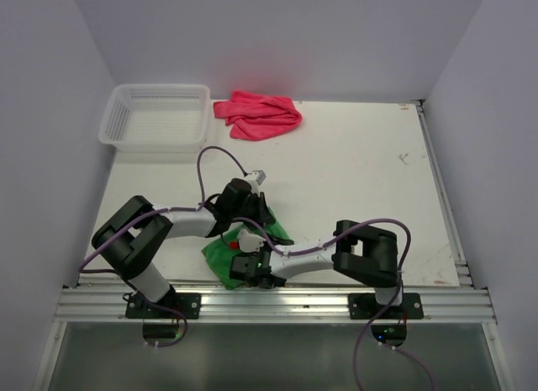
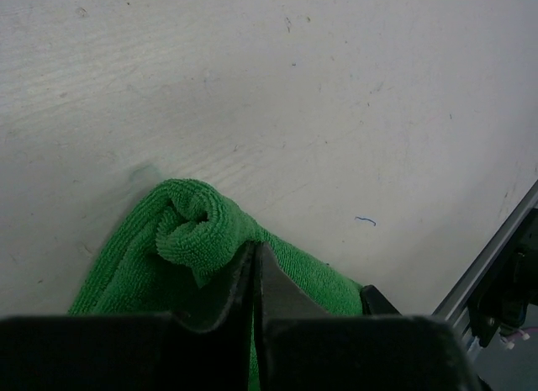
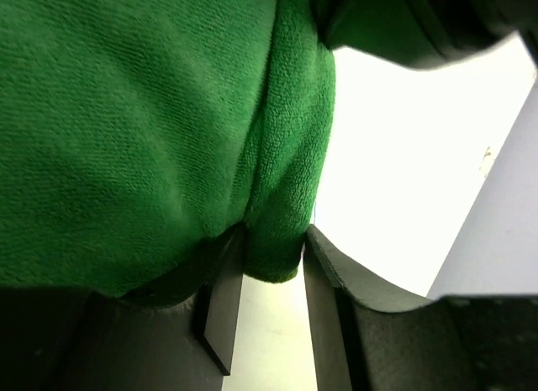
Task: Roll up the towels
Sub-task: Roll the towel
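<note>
The green towel (image 1: 218, 261) lies on the table (image 1: 353, 181) close to the near edge, between my two arms. What I can see of it in the top view runs on a slant from near-left to far-right, though the wrists cover most of its middle, so I cannot give its full outline. From the left wrist camera one end is curled over into a small loose roll that points away from the fingers toward the bare tabletop, and the rest of the cloth spreads flat beneath it. The pink towel (image 1: 256, 116) sits well apart at the far edge, bunched into a crumpled heap with its longer side running left to right. It is just beside the basket (image 1: 118, 122) in the far-left corner but not in it, so both towels are outside the basket. My left gripper (image 2: 254, 250) is clenched, its fingers pressed together with only a thin line between them and the tips touching the curled end of the green towel. I cannot tell whether any cloth is pinched there. My right gripper (image 3: 275, 248) has its jaws parted. A hanging fold of the green towel sits between the two fingers, bright table showing beneath it, and the cloth fills most of that camera's view.
</note>
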`<state>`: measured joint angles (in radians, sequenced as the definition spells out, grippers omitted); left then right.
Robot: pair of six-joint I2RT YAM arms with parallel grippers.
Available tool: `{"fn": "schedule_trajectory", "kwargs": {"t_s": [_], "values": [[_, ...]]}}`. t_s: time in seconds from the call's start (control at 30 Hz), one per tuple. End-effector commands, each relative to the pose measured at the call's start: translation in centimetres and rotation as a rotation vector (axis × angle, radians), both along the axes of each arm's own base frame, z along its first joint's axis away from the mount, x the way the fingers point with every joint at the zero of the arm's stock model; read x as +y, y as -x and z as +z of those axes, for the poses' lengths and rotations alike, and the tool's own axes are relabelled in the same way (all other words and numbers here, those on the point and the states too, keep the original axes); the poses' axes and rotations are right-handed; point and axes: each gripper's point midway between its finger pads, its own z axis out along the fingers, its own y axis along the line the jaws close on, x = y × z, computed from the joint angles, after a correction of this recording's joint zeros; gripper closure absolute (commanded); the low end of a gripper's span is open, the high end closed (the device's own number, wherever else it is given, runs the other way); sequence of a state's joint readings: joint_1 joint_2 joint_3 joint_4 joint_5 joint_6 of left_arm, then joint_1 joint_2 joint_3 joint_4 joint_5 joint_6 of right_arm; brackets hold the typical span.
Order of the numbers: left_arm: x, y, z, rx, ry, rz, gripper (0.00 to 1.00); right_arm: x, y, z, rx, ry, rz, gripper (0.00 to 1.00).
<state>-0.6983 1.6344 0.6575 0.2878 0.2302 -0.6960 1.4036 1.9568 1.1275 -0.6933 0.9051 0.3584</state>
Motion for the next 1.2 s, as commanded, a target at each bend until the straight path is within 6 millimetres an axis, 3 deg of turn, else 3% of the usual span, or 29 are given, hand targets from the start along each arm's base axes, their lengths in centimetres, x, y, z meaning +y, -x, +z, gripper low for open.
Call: {"fn": "schedule_trajectory", "kwargs": {"t_s": [0.0,0.17,0.43,0.6,0.73,0.83,0.87,0.9,1.07,1.17], "values": [[1.7,0.7,-2.6,0.030,-0.072,0.031,0.95,3.2,2.1,-0.5,0.142,-0.333,-0.076,0.59],[1.9,0.7,-2.3,0.023,-0.070,0.034,0.96,3.2,2.8,-0.1,0.174,-0.429,-0.073,0.55],[2.1,0.9,-2.2,0.018,-0.062,0.038,0.97,4.2,5.1,3.9,0.302,-0.654,-0.019,0.53],[1.9,1.0,-2.2,0.020,-0.049,0.039,0.97,3.1,5.4,6.0,0.297,-0.735,-0.013,0.49],[1.8,1.1,-2.0,0.021,-0.033,0.036,0.97,1.5,4.7,6.5,0.258,-0.779,-0.033,0.44],[1.9,1.2,-2.0,0.018,-0.028,0.041,0.97,1.1,3.3,7.0,0.275,-0.869,-0.086,0.43],[1.9,1.3,-2.0,0.020,-0.027,0.043,0.97,0.6,1.8,7.2,0.271,-0.913,-0.138,0.43],[1.9,1.3,-2.0,0.020,-0.026,0.044,0.97,1.7,1.9,7.9,0.331,-0.999,-0.126,0.44],[2.1,1.5,-1.8,0.018,-0.022,0.047,0.97,2.0,-1.2,9.1,0.399,-1.182,-0.178,0.44],[2.2,1.5,-1.6,0.016,-0.020,0.052,0.97,2.1,-2.5,8.3,0.441,-1.193,-0.224,0.46]]}}
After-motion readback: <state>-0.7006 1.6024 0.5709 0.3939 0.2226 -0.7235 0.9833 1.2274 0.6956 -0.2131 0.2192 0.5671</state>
